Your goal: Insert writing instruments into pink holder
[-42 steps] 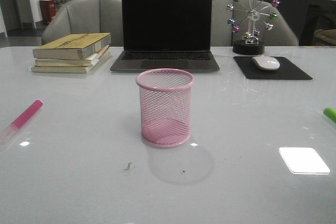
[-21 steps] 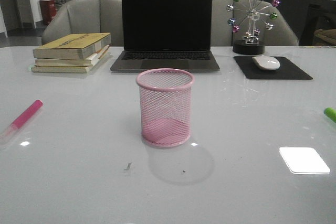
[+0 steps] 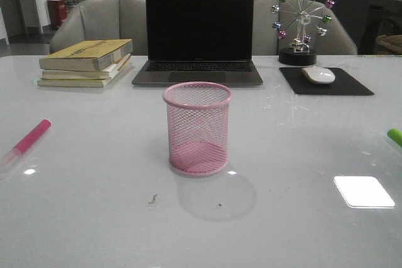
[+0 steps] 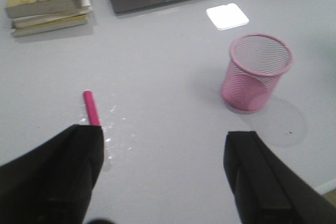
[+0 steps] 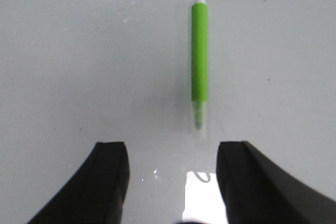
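Both claws are wide open and hold nothing: the left claw (image 4: 163,177) hangs over the pink marker (image 4: 92,108) and the right claw (image 5: 170,182) over the green marker (image 5: 199,59). Nothing on the table has moved in the last second, so both markers lie flat at the left and right edges of the front view, well apart from the empty pink holder (image 3: 197,128) in the middle, and the job has not started. Behind it, on the shiny white table (image 3: 94,218), sit a laptop (image 3: 199,32), books (image 3: 86,62) and a mouse (image 3: 318,75).
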Robot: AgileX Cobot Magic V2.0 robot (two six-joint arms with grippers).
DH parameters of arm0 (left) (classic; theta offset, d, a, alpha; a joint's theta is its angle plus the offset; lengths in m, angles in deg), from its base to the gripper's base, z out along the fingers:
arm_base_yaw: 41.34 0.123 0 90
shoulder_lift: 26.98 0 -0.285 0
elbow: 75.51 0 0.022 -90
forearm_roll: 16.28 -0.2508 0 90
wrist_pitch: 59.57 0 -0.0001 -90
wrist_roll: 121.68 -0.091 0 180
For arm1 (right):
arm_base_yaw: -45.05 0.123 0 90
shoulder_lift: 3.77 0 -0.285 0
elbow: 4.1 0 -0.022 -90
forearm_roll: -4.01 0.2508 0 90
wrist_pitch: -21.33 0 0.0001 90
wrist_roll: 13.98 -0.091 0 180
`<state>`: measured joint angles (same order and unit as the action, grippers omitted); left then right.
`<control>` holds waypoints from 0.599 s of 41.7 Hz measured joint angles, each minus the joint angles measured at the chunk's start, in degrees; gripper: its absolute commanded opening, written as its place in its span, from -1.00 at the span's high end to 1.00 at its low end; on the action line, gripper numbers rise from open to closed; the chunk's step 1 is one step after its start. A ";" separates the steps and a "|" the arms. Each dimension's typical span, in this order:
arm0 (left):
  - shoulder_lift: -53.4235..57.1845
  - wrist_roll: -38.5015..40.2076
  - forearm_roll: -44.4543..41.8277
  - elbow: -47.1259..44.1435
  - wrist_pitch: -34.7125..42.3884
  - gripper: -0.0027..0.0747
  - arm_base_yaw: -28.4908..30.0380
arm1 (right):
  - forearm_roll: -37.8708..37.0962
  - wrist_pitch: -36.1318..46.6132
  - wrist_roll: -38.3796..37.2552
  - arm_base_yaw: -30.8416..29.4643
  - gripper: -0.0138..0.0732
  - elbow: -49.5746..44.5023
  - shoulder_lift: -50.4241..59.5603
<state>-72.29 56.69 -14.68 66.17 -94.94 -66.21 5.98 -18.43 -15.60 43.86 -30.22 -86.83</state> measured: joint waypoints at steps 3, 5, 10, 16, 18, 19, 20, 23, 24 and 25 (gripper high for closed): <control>0.00 0.00 0.04 0.00 0.00 -0.47 -2.75 | -0.10 0.00 0.00 -1.39 -0.44 3.45 -5.17; 0.00 0.00 0.14 0.00 0.00 -0.47 -4.04 | -0.05 0.00 0.00 -1.99 -0.44 5.74 -8.61; 0.00 0.00 0.14 0.00 0.00 -0.47 -6.18 | -0.27 -0.91 0.00 -2.74 -0.44 10.58 -16.23; 0.00 0.00 0.14 0.00 0.00 -0.47 -6.43 | -0.04 -1.27 0.00 -2.74 -0.44 14.99 -23.76; 0.00 0.00 0.14 0.00 0.00 -0.47 -6.43 | 0.23 -1.27 0.00 -2.74 -0.44 16.13 -25.66; 0.00 0.00 0.14 0.00 0.00 -0.47 -6.43 | 0.35 -1.27 0.00 -2.74 -0.44 16.86 -26.84; 0.00 0.00 0.14 0.00 0.00 -0.46 -6.43 | 0.35 -1.27 0.00 -2.74 -0.44 17.37 -27.64; 0.00 0.00 0.14 0.00 0.00 -0.47 -6.43 | 0.43 -1.37 0.00 -2.74 -0.44 18.87 -30.00; 0.00 0.00 0.14 0.00 0.00 -0.46 -6.43 | 0.48 -1.37 0.00 -2.74 -0.44 19.30 -30.59; 0.00 0.00 0.14 0.00 0.00 -0.47 -6.43 | 0.48 -1.37 -0.12 -2.74 -0.44 19.71 -31.16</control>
<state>-72.29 56.69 -14.54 66.17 -94.94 -72.63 6.46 -19.80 -15.73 41.12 -10.51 -117.99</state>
